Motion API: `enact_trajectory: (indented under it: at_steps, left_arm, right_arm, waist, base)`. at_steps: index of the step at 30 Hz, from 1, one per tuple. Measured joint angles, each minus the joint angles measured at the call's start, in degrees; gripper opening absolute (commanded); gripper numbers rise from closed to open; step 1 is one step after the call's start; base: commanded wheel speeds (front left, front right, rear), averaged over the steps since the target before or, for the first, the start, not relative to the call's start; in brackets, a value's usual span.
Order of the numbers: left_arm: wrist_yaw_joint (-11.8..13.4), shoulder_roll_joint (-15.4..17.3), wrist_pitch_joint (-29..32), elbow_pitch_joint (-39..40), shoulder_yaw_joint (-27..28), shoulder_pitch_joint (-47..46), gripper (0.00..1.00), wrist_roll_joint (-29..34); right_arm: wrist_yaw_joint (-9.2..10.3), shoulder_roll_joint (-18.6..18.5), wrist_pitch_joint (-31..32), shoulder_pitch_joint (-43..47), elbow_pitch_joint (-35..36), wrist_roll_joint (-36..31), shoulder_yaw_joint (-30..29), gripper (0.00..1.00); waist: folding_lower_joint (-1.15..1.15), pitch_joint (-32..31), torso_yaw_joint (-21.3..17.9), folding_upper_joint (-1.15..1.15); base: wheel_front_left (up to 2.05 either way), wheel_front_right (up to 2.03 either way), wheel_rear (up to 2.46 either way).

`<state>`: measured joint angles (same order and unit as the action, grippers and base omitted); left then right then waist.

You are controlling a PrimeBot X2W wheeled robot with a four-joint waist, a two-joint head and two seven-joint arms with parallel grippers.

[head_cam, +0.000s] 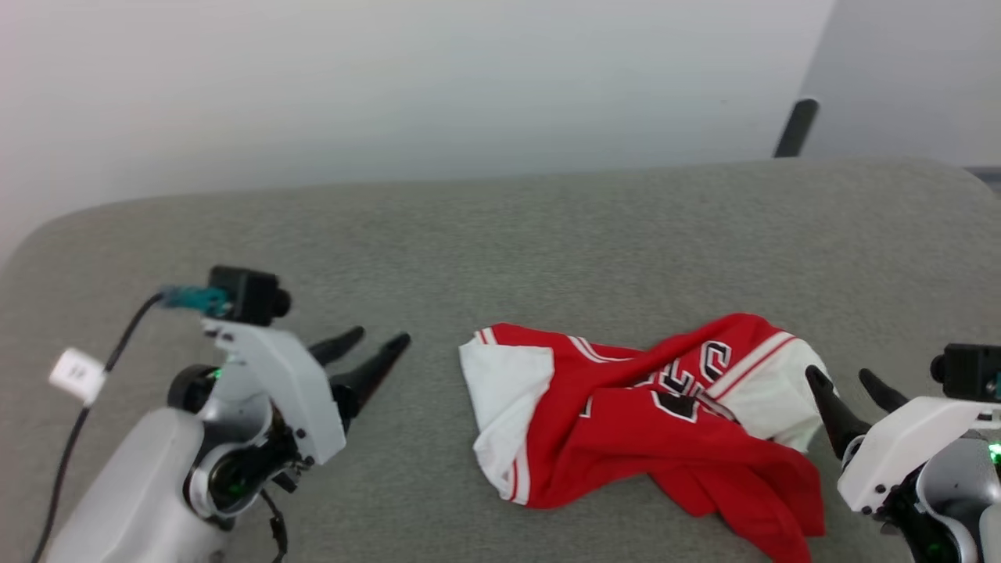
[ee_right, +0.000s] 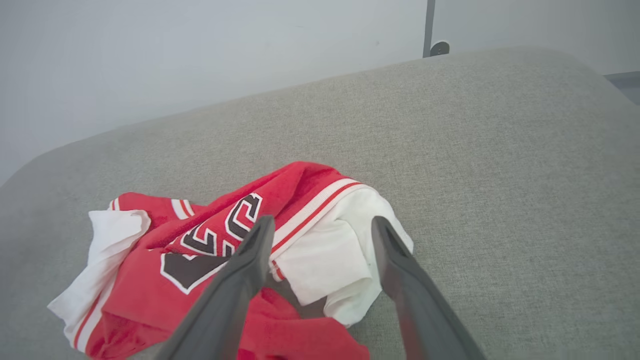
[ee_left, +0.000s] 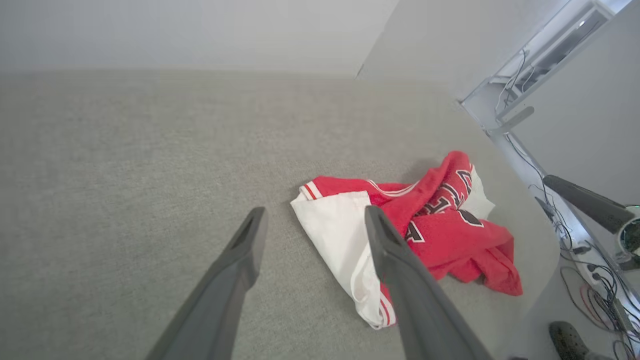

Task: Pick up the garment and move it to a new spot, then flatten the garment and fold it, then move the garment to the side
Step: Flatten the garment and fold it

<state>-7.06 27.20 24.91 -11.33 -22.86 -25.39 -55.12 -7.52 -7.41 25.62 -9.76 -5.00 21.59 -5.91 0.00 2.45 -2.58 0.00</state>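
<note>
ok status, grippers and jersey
Left gripper open, empty, left of jersey. Right gripper open, at jersey's right edge. Jersey crumpled on grey cushion, not yet lifted. Nothing blocking.

Lettering of the garment point(head_cam: 626, 422) half buried in folds, red corner beyond head view's edge

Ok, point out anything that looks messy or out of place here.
The jersey lies crumpled in a twisted heap on the grey surface, its lettering folded over itself; nothing else stands out.

Crumpled garment point(ee_left: 445, 240) beyond gaping left tool point(ee_left: 313, 212)
</note>
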Motion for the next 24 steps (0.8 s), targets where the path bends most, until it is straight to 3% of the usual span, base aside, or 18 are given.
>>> enact_trajectory:
  at_steps: [6,13,18,24]
  left_arm:
    - [1.02,-0.79,12.38,-1.48,-2.85,-3.21,1.00,-5.25]
    - [2.54,-1.01,20.59,-4.03,-5.46,-4.92,1.00,-7.51]
    - [3.03,-1.02,24.06,-4.91,-7.57,-4.91,1.00,-7.89]
    - [2.94,-0.33,23.92,-7.42,-8.95,-4.66,1.00,-6.08]
  right_arm:
    - [0.00,1.21,-0.96,1.25,1.24,0.08,-0.47,1.00]
    - [0.00,2.36,-1.44,1.58,1.89,0.02,-0.57,1.00]
    - [0.00,2.57,-1.76,1.58,1.75,0.00,-0.55,1.00]
    - [0.00,2.82,-1.92,1.58,1.82,0.00,-0.41,1.00]
  waist:
    - [0.00,0.93,-2.80,0.00]
    - [0.00,2.27,-5.49,0.00]
    - [0.00,3.16,-6.84,0.00]
    - [0.00,3.80,-7.81,0.00]
  base:
    - [0.00,0.00,0.00]
    - [0.00,0.00,0.00]
    - [0.00,0.00,0.00]
    - [0.00,0.00,0.00]
